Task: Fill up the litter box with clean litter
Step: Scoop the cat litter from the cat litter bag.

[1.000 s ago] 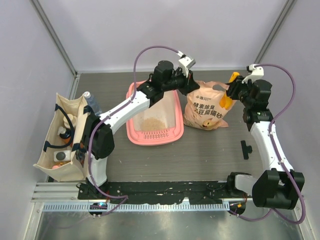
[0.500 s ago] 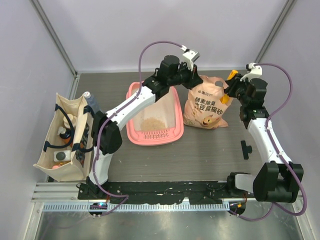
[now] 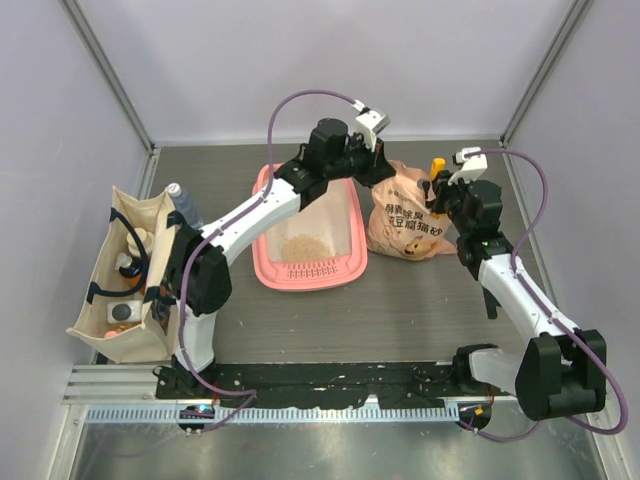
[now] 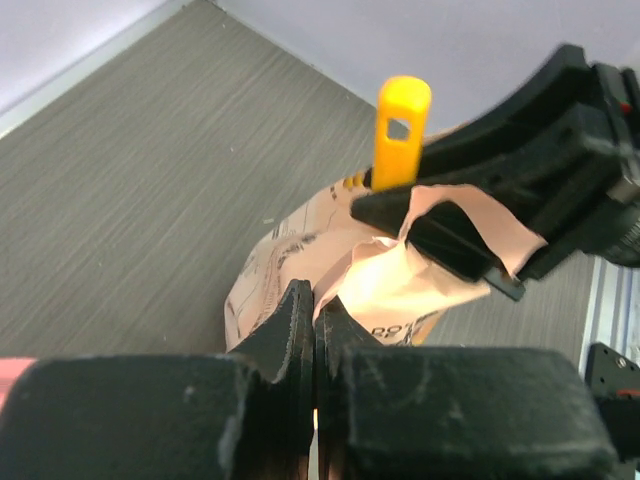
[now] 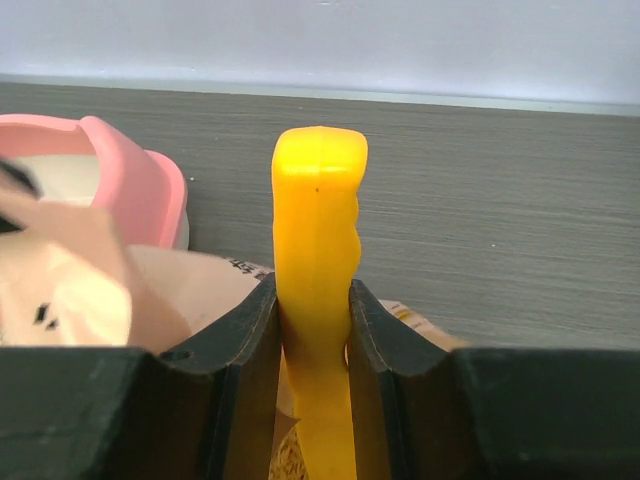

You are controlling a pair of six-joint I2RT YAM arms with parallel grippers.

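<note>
Sandy litter (image 3: 300, 246) in rounded pink tray (image 3: 305, 281)

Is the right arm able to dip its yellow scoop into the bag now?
Probably yes. The left hand pinches the bag by its edge, holding its mouth open, and the right hand holds the scoop right at that opening. Nothing seems to block it.

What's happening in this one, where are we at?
The left gripper is pinched shut on the top edge of the bag. The right gripper grips the yellow scoop by its handle, at the bag's mouth. The litter box beside it holds only a small pile of litter.
</note>
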